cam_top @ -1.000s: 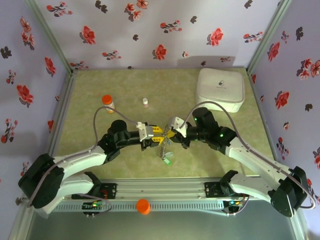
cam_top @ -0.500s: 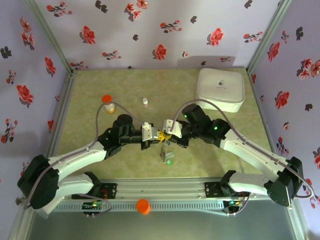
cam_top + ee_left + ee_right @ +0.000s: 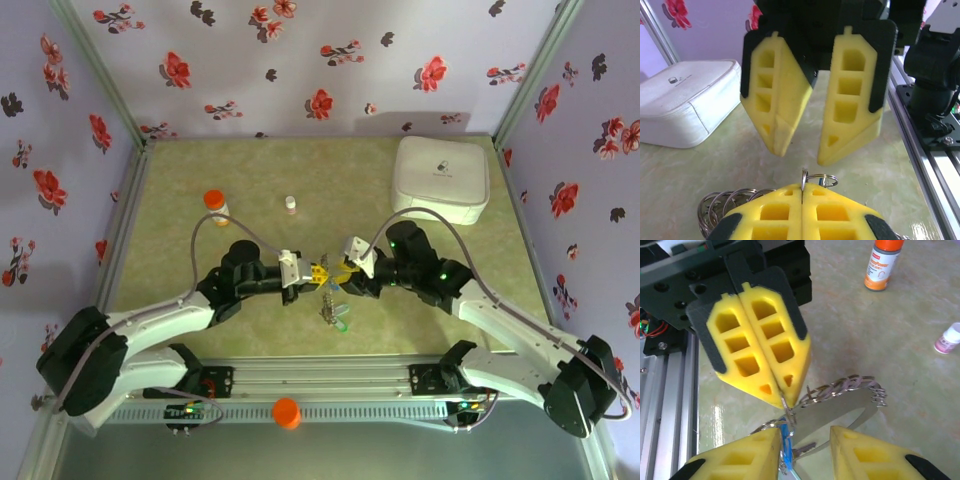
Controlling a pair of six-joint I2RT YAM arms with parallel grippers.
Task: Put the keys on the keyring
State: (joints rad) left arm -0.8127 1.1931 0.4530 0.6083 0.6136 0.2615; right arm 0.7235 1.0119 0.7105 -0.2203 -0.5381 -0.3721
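Well apart from the white box [image 3: 442, 178], the keyring [image 3: 840, 386] is pinched by a small ring partway along it by the left gripper [image 3: 785, 397] and stretches to both sides of the fingertips, the fingers of the right gripper [image 3: 800, 152] being held apart.

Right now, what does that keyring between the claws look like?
The keyring is a thin grey metal band bent into a floppy loop, with a row of small wire rings strung along its top. It is held up between the claws: the shut left claw pinches a thin ring partway along it, the open right claw straddles it without gripping. A blue key hangs by it.
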